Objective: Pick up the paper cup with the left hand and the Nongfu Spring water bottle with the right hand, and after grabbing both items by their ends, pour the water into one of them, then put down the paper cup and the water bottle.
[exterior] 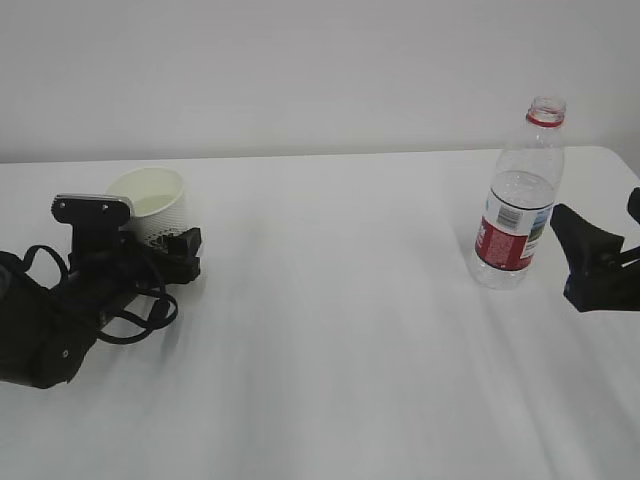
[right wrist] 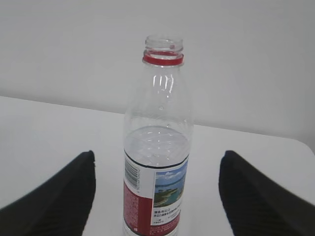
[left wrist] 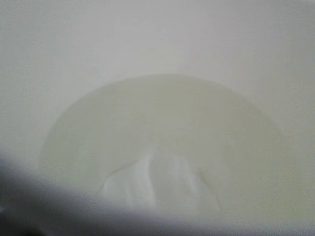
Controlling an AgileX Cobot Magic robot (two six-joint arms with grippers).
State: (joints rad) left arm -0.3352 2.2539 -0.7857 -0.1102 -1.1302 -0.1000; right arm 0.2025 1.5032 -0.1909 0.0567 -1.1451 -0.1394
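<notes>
Standing half-full, the bottle (right wrist: 156,147) looks slippery, crushable; right pincer (right wrist: 156,196) gapes beside its label. Left pincer (exterior: 165,245) by flimsy cup (exterior: 150,205): grip unclear.

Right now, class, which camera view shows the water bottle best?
The right wrist view: the water bottle fills the frame, label and water level clear. The exterior view shows it whole but small; the left wrist view misses it.
</notes>
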